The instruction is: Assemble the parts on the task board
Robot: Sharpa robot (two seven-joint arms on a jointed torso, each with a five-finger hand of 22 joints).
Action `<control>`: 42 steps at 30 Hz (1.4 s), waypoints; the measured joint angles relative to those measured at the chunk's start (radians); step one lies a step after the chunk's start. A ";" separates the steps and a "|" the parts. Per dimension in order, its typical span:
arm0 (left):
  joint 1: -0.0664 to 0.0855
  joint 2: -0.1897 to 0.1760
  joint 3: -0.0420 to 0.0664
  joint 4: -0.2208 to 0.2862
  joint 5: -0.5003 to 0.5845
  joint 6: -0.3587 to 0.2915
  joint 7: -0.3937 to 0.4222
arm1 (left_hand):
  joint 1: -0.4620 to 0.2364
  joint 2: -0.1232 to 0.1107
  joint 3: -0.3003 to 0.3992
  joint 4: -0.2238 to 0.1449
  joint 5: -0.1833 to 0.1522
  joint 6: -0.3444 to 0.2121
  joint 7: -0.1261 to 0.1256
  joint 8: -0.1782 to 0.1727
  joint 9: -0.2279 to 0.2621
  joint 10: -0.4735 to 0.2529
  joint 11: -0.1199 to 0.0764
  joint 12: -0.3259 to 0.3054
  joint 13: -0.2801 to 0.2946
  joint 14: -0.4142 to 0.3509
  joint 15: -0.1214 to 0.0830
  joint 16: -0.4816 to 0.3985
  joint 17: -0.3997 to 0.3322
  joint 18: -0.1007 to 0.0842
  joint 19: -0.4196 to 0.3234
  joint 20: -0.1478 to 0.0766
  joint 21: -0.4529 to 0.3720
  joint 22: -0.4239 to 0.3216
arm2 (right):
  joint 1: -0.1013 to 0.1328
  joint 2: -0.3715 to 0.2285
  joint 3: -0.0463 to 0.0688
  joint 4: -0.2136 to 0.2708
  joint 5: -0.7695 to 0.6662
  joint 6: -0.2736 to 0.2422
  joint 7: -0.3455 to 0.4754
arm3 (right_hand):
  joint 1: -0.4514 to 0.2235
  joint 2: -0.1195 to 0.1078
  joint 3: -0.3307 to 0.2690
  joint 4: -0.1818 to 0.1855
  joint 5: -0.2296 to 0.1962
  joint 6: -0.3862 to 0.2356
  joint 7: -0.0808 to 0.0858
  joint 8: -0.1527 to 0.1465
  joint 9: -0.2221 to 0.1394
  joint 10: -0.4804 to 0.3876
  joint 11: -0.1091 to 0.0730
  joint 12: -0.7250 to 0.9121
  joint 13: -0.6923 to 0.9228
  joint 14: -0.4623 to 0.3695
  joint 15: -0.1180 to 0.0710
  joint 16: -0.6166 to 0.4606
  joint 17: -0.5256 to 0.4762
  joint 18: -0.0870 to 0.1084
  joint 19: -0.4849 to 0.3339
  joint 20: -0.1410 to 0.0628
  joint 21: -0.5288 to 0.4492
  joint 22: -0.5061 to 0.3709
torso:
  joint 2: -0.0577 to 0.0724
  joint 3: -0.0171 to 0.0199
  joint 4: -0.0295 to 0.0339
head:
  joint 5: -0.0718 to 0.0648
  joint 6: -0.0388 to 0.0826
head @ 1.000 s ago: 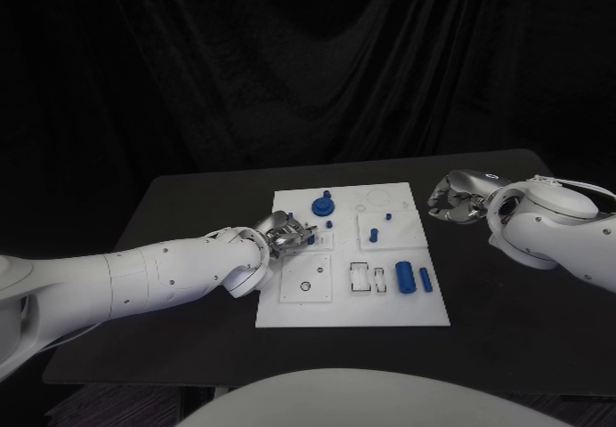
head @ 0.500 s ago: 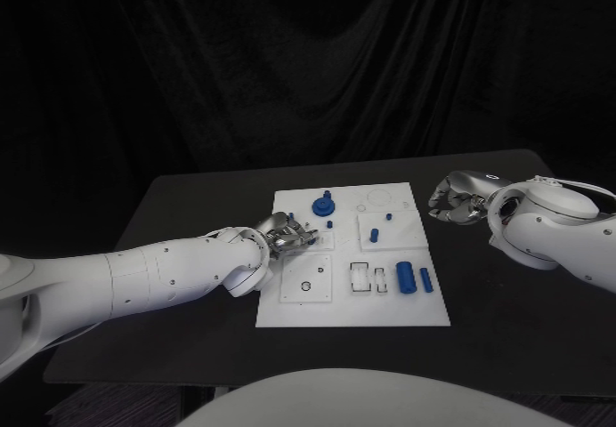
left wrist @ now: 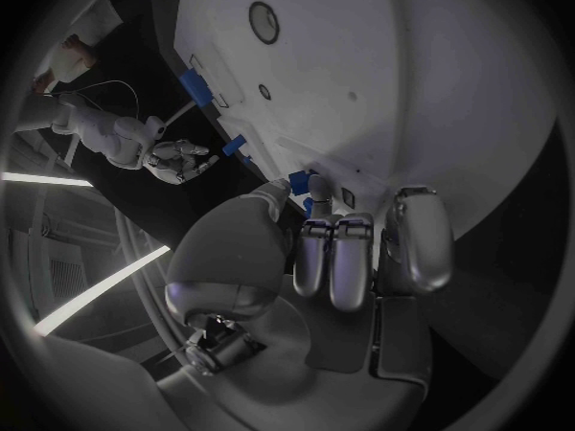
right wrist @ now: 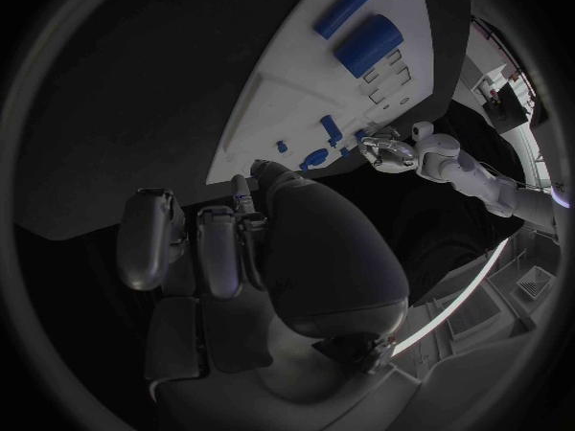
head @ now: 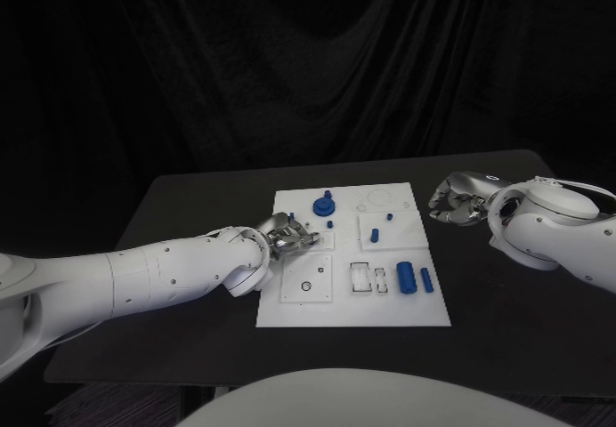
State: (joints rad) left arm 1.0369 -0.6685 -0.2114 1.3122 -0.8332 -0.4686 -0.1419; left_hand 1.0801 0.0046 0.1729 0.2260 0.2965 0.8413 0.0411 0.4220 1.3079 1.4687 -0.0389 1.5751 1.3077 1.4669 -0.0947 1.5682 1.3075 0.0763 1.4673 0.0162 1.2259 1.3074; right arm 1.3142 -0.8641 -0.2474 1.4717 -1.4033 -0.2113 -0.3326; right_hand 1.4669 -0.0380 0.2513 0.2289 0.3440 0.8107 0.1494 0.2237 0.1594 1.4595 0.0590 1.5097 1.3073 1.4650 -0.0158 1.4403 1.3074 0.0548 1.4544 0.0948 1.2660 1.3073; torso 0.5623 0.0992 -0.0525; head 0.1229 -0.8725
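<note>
left hand (head: 289,236): its fingers (left wrist: 339,259) hide from you most of a small blue part (left wrist: 307,183).
right hand (head: 452,200): you cannot tell whether it holds anything.

Black desk (head: 192,213), square-cornered, set before a dark curtain. White task board (head: 398,313) flat on its middle, long side running away from the robot. Bare dark surface left and right of the board, and along the near edge.

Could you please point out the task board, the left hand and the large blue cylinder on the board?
task board (head: 404,311): head view, bare near corner.
left hand (head: 287,235): head view, middle of hand.
large blue cylinder (head: 404,277): head view, mid-body.
</note>
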 measured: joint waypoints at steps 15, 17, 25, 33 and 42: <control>0.000 -0.006 0.000 0.003 -0.001 0.004 0.001 | 0.000 0.000 0.000 0.000 0.026 0.000 0.000 -0.008 0.000 0.000 0.000 0.000 0.000 0.000 0.000 0.000 0.000 0.000 0.000 0.000 0.000 0.000 | 0.000 -0.001 0.000 0.000 0.005 0.008 -0.001 | 0.000 0.000 0.000 0.000 0.000 0.000 0.000 0.000 0.000 0.000 0.000 0.000 0.001 0.000 0.000 0.000 0.000 0.000 0.000 0.000 0.000 0.000 | 0.000 0.0000 0.0000 | 0.002 0.000; 0.000 -0.007 0.000 0.003 -0.001 0.005 0.002 | 0.000 0.000 0.000 0.000 0.028 0.000 0.000 -0.014 0.000 0.000 0.000 0.000 0.000 0.000 0.000 0.000 0.000 0.000 0.000 0.000 0.000 0.000 | 0.000 -0.001 0.000 0.000 0.006 0.009 -0.002 | 0.000 0.000 0.000 0.000 0.000 0.000 0.000 0.000 0.000 0.000 0.000 0.000 0.001 0.000 0.000 0.000 0.000 0.000 0.000 0.000 0.000 0.000 | 0.000 0.0000 -0.0003 | 0.003 0.000; 0.000 -0.010 0.000 0.002 -0.002 0.008 0.012 | -0.002 0.023 0.021 0.030 0.075 -0.005 0.005 -0.046 -0.005 -0.004 0.004 0.000 0.000 0.000 0.000 0.000 0.000 0.000 0.000 0.000 -0.004 0.000 | 0.000 -0.002 0.000 0.000 0.011 0.012 -0.002 | 0.000 0.000 0.000 0.000 0.000 0.000 0.000 0.000 -0.001 0.000 0.000 0.000 0.001 0.000 0.000 0.000 0.000 0.000 0.000 0.000 -0.004 0.000 | 0.000 0.0000 -0.0006 | 0.004 0.000; 0.000 -0.015 0.000 0.002 -0.002 0.010 0.029 | 0.010 0.035 0.048 0.039 0.104 -0.005 0.005 -0.069 -0.019 -0.004 0.004 0.000 0.000 0.000 0.000 0.000 0.000 0.000 0.000 0.000 -0.004 0.000 | -0.001 -0.002 0.000 0.000 0.017 0.014 -0.002 | 0.000 0.000 0.000 0.000 0.000 0.000 0.000 0.000 -0.001 0.000 0.000 0.000 0.001 0.000 0.000 0.000 0.000 0.000 0.000 0.000 -0.004 0.000 | 0.000 -0.0002 -0.0006 | 0.004 0.000; 0.000 -0.019 0.000 0.003 -0.002 0.014 0.052 | 0.053 0.032 0.123 0.010 0.109 -0.005 0.006 -0.091 -0.022 -0.004 0.004 0.000 0.000 0.000 0.000 0.000 0.000 0.000 0.000 0.000 -0.004 0.000 | -0.003 -0.002 0.000 0.000 0.020 0.018 -0.003 | 0.000 0.000 0.000 0.000 0.000 0.000 0.000 0.000 -0.002 0.000 0.000 -0.003 0.000 0.000 0.000 0.000 0.000 0.000 -0.004 -0.004 -0.004 0.000 | 0.000 -0.0003 -0.0002 | 0.005 0.000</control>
State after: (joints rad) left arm 1.0369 -0.6878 -0.2111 1.3154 -0.8351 -0.4545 -0.0901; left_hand 1.1335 0.0367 0.2963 0.2356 0.4053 0.8361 0.0467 0.3306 1.2856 1.4650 -0.0351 1.5752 1.3077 1.4669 -0.0945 1.5682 1.3075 0.0763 1.4673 0.0163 1.2221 1.3074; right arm 1.3116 -0.8666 -0.2474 1.4715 -1.3836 -0.1937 -0.3359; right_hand 1.4669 -0.0380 0.2512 0.2289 0.3440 0.8107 0.1494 0.2237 0.1572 1.4595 0.0590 1.5063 1.3078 1.4650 -0.0158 1.4403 1.3074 0.0547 1.4509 0.0912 1.2623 1.3073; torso 0.5626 0.0989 -0.0527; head 0.1276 -0.8725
